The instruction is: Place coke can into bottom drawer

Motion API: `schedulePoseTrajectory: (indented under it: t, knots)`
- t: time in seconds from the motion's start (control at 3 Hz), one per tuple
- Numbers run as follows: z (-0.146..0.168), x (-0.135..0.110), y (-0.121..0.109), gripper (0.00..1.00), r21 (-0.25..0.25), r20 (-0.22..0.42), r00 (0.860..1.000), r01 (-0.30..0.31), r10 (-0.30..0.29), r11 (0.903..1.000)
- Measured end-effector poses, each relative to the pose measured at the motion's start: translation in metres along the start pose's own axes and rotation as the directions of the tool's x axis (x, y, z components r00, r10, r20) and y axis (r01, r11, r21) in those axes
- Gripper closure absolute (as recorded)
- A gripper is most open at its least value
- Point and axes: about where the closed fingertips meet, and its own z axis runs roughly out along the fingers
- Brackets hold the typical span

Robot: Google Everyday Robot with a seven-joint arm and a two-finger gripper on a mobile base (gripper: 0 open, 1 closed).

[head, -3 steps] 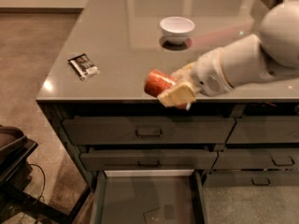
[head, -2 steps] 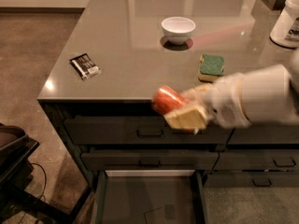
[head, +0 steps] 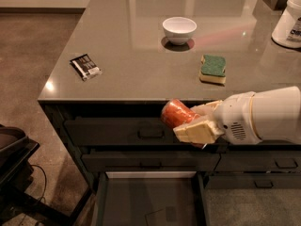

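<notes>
The coke can (head: pixel 176 114), orange-red, lies on its side in my gripper (head: pixel 195 122), whose cream fingers are shut on it. The gripper comes in from the right on a white arm (head: pixel 268 115). It holds the can in front of the counter's edge, level with the top drawer front. The bottom drawer (head: pixel 149 200) is pulled open below, wide and shallow with a flat grey floor and pale rim. The can hangs above the drawer's right half.
On the grey counter (head: pixel 141 41) sit a white bowl (head: pixel 179 30), a green-and-yellow sponge (head: pixel 213 68), a dark snack packet (head: pixel 85 66) and a white jar (head: pixel 289 21) at far right. Several handled drawer fronts (head: pixel 150 133) are shut. Dark equipment (head: pixel 14 168) stands at lower left.
The gripper with the can has moved right and down, off the counter top to in front of the top drawer. The sponge, hidden before, now shows.
</notes>
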Motion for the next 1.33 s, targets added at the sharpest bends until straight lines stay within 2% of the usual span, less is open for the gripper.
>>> schedulePoseTrajectory:
  t: [0.33, 0.67, 1.0, 1.33]
  knots:
    - [0.016, 0.023, 0.005, 1.00, -0.025, 0.042, 0.999, -0.024, 0.025, 0.9994]
    - [0.064, 0.094, 0.018, 1.00, -0.080, 0.141, 0.973, -0.171, 0.181, 0.9820]
    - [0.111, 0.168, 0.047, 1.00, -0.110, 0.200, 0.930, -0.290, 0.307, 0.9507]
    - [0.134, 0.200, 0.053, 1.00, -0.099, 0.211, 0.923, -0.307, 0.322, 0.9464]
